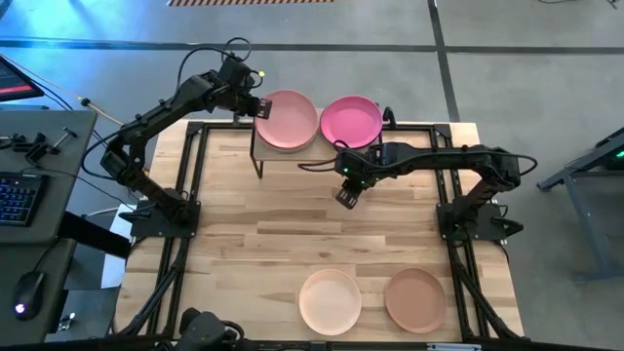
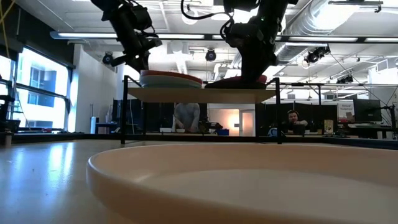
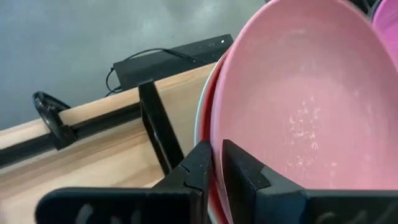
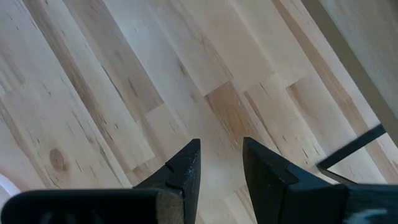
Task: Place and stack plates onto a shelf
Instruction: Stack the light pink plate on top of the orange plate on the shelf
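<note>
While the pink plate [image 1: 286, 120] and the magenta plate [image 1: 351, 120] already top two side-by-side piles on the shelf [image 1: 302, 153], a cream plate [image 1: 330, 300] and a tan plate [image 1: 415, 299] lie on the table [image 1: 263, 224] near its front edge, so I judge two placements remain. The left gripper [image 3: 214, 167] pinches the pink plate's rim with narrow jaws. The right gripper [image 4: 221, 163] hovers empty over bare table just in front of the shelf, jaws slightly spread.
</note>
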